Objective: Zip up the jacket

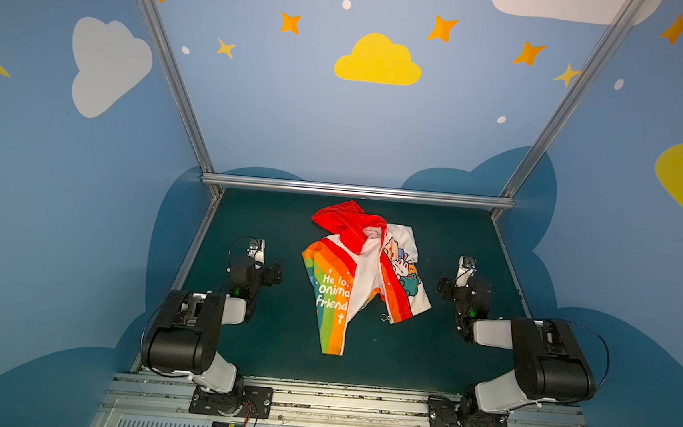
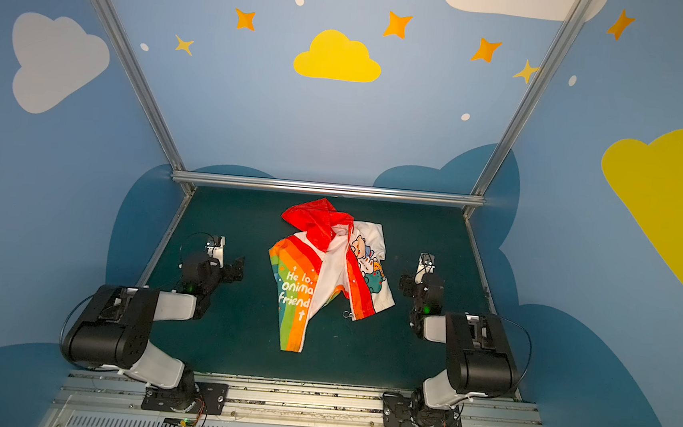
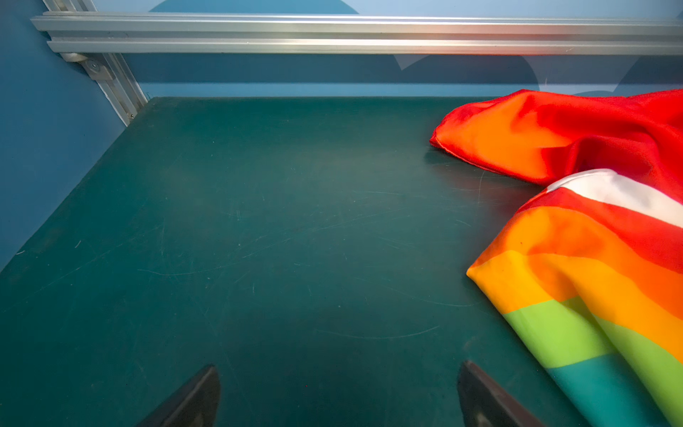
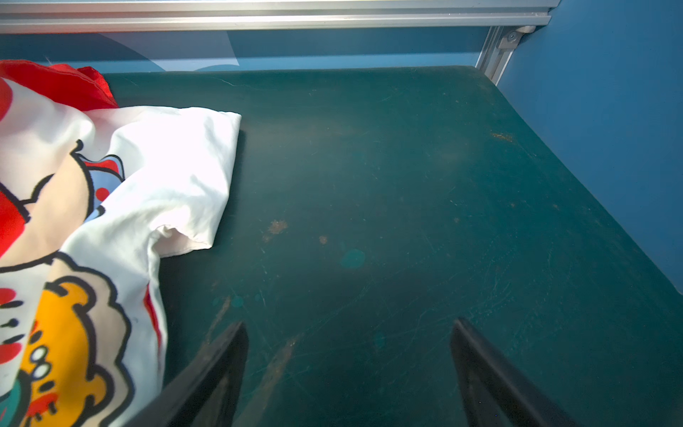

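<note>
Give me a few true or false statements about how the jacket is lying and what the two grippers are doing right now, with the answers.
1. The small white jacket with rainbow stripes lies open, unzipped, on the dark green table mat. True.
2. The left gripper is clamped on the jacket's rainbow side. False: it is open over bare mat, apart from the jacket.
3. The right gripper is open and holds nothing. True.
4. The jacket's red hood lies at the mat's near edge. False: it is at the jacket's far end, toward the aluminium rail.
</note>
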### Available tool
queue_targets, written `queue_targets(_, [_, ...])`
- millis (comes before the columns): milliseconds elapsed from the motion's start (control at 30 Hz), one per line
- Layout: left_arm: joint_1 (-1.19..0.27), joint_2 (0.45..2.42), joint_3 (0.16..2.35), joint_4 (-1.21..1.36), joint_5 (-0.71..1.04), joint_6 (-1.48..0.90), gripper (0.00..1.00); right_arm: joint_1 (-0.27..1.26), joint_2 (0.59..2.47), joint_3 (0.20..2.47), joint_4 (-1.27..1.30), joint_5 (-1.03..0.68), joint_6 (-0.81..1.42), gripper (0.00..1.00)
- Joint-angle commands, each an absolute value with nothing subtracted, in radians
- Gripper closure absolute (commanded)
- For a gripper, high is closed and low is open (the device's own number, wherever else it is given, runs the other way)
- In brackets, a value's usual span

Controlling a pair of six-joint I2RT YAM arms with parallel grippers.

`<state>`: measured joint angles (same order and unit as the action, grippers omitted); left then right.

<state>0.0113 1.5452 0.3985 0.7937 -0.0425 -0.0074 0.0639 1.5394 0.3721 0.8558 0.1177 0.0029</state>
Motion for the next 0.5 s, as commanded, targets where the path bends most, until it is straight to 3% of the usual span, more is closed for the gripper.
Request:
queue_targets(0, [0.014,1.535,0.413,0.784,-0.032,-0.01,0.01,0.059,1.526,0.384,0.862,0.112,0.008,0.14])
queue_targets(67, [0.013,1.526,0.411,0.79,-0.065,-0.016,0.01,0.08,1.496,0.395,0.851,0.18,-0.004,0.14])
queue_targets(133, [0.0,1.467,0.432,0.731,-0.164,-0.023,0.01,0.131,1.372,0.501,0.513,0.308,0.018,0.14])
queue_targets(233, [-0.021,1.296,0.599,0.269,-0.216,-0.094,0.01,0.163,1.238,0.682,0.041,0.357,0.183,0.14])
queue_targets(333, [-0.031,1.216,0.741,-0.092,-0.14,-0.172,0.0,0.215,1.11,0.788,-0.288,0.266,0.349,0.14])
queue_targets(467, [-0.068,1.178,0.839,-0.44,-0.064,-0.357,0.01,0.296,0.98,0.796,-0.518,0.034,0.591,0.14])
